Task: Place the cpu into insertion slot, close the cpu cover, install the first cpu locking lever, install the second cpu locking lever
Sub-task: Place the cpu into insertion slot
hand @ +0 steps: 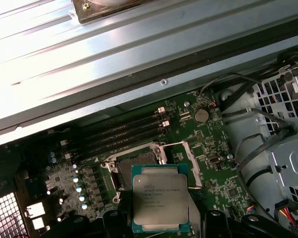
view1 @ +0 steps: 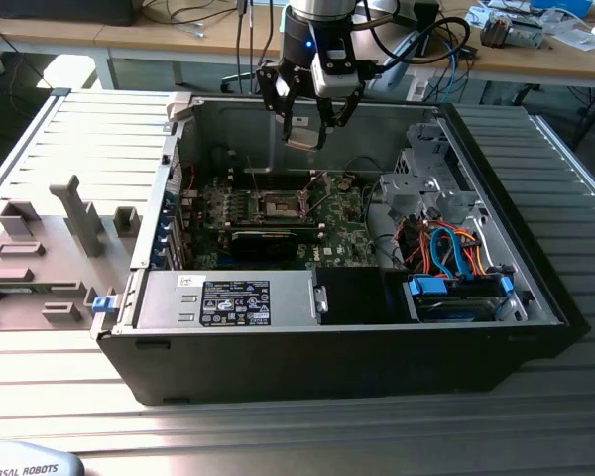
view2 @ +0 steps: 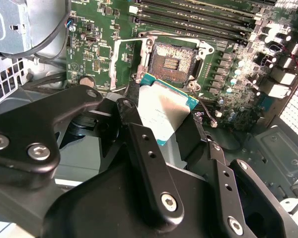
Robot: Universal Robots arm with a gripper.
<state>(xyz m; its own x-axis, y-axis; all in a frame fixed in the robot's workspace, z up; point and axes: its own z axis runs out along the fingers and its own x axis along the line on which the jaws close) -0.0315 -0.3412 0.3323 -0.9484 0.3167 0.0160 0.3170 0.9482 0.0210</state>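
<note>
Open computer case (view1: 327, 367) on slatted table (view1: 278, 436); grey fixtures (view1: 76, 213) beside it.

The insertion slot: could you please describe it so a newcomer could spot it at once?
In the exterior view, look inside the open black computer case at the green motherboard on its floor. Near the board's middle sits the insertion slot, a square socket with a dark centre and silver rim, unlike the long black bar beside it.
</note>
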